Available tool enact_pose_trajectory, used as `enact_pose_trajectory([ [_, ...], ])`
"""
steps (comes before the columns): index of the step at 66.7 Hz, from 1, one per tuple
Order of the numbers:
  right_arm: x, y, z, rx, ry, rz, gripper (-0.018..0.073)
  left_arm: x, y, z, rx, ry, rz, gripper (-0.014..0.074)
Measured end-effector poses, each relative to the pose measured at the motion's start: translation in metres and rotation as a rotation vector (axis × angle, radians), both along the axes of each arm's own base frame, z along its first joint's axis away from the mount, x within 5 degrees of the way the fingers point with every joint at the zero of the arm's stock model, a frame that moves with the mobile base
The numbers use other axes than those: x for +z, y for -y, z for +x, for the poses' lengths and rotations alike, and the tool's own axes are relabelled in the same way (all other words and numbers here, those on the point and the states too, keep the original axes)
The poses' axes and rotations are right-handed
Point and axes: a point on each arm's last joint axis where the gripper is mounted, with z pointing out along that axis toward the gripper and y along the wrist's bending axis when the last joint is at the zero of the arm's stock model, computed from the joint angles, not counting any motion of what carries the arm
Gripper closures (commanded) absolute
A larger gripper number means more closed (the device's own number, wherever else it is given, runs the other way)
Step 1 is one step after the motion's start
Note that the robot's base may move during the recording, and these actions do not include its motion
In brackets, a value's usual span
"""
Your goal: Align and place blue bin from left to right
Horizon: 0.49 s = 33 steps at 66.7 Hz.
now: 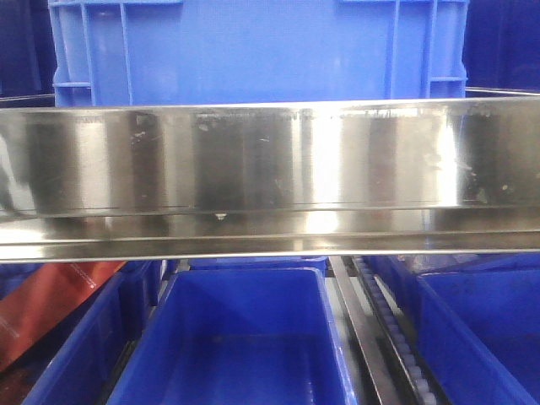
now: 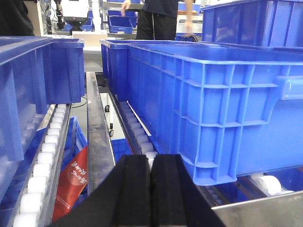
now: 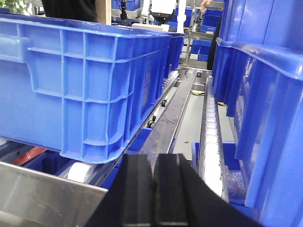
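Note:
The blue bin [image 1: 253,51] is a large ribbed crate standing on the roller lane behind the steel front rail [image 1: 270,160]. The left wrist view has the bin [image 2: 222,104] to the right of my left gripper [image 2: 150,161], whose black pads are pressed together on nothing, just off the bin's near corner. In the right wrist view the same bin [image 3: 85,80] lies to the left, and my right gripper [image 3: 152,161] is shut and empty beside its other near corner. Neither gripper touches the bin.
Another blue crate [image 2: 28,80] fills the lane to the left, and stacked blue crates [image 3: 270,118] stand close on the right. White roller tracks [image 2: 45,156] and steel dividers [image 2: 97,137] run between lanes. More bins [image 1: 245,337] and a red sheet [image 1: 51,304] lie on the shelf below. A person [image 2: 156,19] stands behind.

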Motion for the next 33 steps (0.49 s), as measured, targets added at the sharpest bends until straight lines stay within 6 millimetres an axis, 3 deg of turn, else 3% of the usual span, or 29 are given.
enact_pose_trajectory([
  [23, 0.0001, 0.0, 0.0, 0.0, 0.002, 0.0, 0.0628, 0.0, -0.0001, 0.0, 0.003, -0.002, -0.007, 0.0707],
  [33, 0.0001, 0.0, 0.0, 0.0, 0.002, 0.0, 0.0628, -0.0062, -0.0047, -0.0024, 0.085, 0.018, -0.019, 0.0707],
])
